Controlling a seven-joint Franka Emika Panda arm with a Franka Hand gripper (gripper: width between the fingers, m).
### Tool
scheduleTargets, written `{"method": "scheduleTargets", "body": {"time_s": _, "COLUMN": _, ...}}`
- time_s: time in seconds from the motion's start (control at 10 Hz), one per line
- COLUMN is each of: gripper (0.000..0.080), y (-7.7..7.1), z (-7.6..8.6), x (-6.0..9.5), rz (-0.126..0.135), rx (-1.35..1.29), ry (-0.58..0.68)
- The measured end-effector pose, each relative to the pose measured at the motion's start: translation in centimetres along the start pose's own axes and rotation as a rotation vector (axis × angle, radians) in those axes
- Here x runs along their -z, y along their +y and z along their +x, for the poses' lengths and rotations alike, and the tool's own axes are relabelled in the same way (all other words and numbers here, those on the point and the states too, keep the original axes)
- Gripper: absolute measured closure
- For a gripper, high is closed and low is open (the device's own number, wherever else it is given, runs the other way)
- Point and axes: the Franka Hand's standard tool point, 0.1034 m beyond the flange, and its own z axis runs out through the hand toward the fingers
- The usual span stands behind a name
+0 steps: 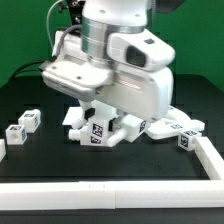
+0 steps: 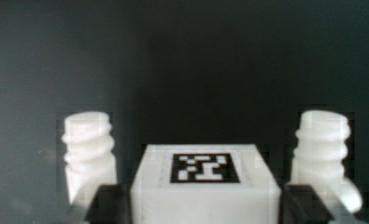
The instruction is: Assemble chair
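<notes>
Where the fingers meet the block, pressed flat against its two side faces: gripper part-way closed and clamped on it, tag turned to the wrist camera. Flanked by two ridged pegs, one on each side, standing clear of the fingers (threaded by the look, probably one piece with the block, join out of sight). Looks like rigid moulded plastic: light, stiff, smooth and a little slippery, so likely to twist in the grip if caught off-centre. Best taken across the flat faces between the pegs, never on the ridges.

From the exterior view, held low in the picture, at the middle of the black table as seen from there, under the arm, among other white chair parts; cannot tell whether lifted or resting. Further out: two small tagged cubes towards that view's left, further parts towards its right, all apart from the held piece. Beyond, white rail along the table edge.
</notes>
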Motion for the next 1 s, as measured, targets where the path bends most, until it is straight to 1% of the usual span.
{"method": "scheduleTargets", "body": {"time_s": 0.1, "gripper": 0.0430, "y": 0.3, "z": -0.4, "x": 0.3, "rz": -0.020, "rx": 0.116, "ry": -0.040}}
{"method": "scheduleTargets", "body": {"time_s": 0.2, "gripper": 0.0430, "y": -0.3, "z": -0.3, "x": 0.0, "rz": -0.009, "rx": 0.138, "ry": -0.035}}
{"method": "scheduleTargets", "body": {"time_s": 0.4, "gripper": 0.0430, "y": -0.9, "z": -0.6, "x": -0.2, "rz": 0.017, "rx": 0.194, "ry": -0.048}}
{"method": "scheduleTargets", "body": {"time_s": 0.5, "gripper": 0.0430, "y": -0.8, "z": -0.6, "x": -0.2, "rz": 0.017, "rx": 0.170, "ry": -0.047}}
{"method": "scheduleTargets", "body": {"time_s": 0.6, "gripper": 0.0430, "y": 0.1, "z": -0.5, "x": -0.2, "rz": 0.025, "rx": 0.194, "ry": -0.028}}
{"method": "scheduleTargets", "body": {"time_s": 0.7, "gripper": 0.0430, "y": 2.2, "z": -0.5, "x": 0.3, "rz": 0.041, "rx": 0.227, "ry": 0.010}}
{"method": "scheduleTargets", "body": {"time_s": 0.8, "gripper": 0.0430, "y": 3.7, "z": -0.8, "x": 0.4, "rz": 0.051, "rx": 0.256, "ry": 0.041}}
{"method": "scheduleTargets", "body": {"time_s": 0.9, "gripper": 0.0430, "y": 3.4, "z": -1.2, "x": 0.4, "rz": 0.041, "rx": 0.253, "ry": 0.029}}
{"method": "scheduleTargets", "body": {"time_s": 1.0, "gripper": 0.0430, "y": 2.9, "z": -1.2, "x": 0.2, "rz": 0.052, "rx": 0.244, "ry": 0.029}}
